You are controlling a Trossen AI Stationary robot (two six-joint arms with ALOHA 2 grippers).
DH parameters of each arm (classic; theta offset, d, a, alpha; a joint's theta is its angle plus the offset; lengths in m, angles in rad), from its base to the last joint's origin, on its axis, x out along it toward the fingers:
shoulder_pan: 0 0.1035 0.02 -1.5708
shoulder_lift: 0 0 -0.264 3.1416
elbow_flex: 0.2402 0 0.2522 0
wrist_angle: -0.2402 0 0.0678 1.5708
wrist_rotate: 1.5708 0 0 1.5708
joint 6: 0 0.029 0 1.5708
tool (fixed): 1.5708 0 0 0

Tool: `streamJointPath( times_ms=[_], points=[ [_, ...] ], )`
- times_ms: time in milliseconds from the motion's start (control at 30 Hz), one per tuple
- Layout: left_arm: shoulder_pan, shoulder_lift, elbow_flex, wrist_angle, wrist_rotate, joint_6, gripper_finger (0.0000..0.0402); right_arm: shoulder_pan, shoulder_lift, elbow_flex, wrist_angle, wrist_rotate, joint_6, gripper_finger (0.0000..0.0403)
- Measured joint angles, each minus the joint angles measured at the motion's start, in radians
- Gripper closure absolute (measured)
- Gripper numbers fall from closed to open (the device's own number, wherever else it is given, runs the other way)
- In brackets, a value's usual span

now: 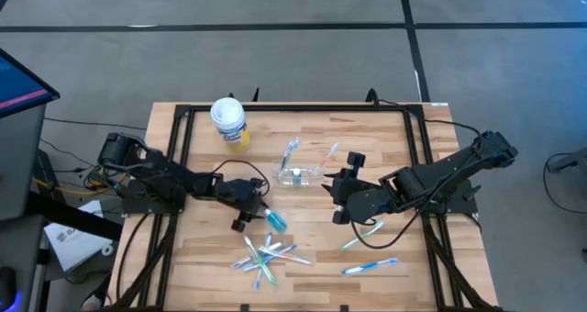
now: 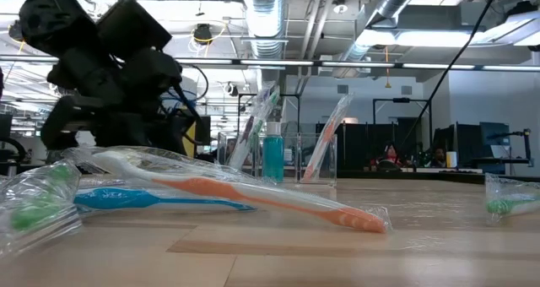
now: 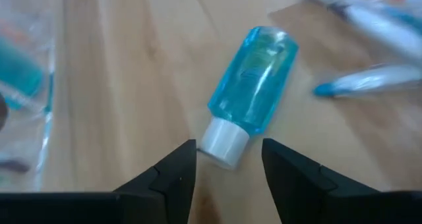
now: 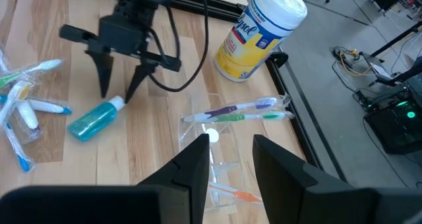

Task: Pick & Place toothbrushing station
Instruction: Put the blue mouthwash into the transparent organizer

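A teal bottle [image 3: 254, 79] with a white cap [image 3: 223, 141] lies on its side on the wooden table [image 1: 202, 257]. My left gripper [image 3: 229, 165] is open and low over it, one fingertip on each side of the cap, apart from it. The same bottle [image 4: 95, 118] shows under my left gripper [image 4: 120, 85] in the right wrist view. A clear plastic cup [image 1: 301, 175] stands mid-table with toothbrushes [image 4: 237, 112] leaning in it. My right gripper [image 4: 231, 151] hangs open to the right of the cup, holding nothing.
A white tub with a yellow label [image 1: 229, 124] stands at the far left. Several wrapped toothbrushes [image 1: 269, 254] lie in a heap near the front edge; a green one [image 1: 360, 236] and a blue one [image 1: 370, 267] lie to the right.
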Motion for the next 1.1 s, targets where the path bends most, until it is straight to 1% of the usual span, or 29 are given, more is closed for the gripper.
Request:
streamJointPath(
  times_ms=[200,1100],
  points=[
    [-0.042,0.0,0.003,0.011,-0.004,0.0,0.0234,0.0,0.0,0.0,0.0,0.0,0.0,0.0295],
    [-0.028,0.0,0.003,0.043,0.023,0.012,0.0234,0.0,0.0,0.0,0.009,0.0,-0.003,0.0295]
  ],
)
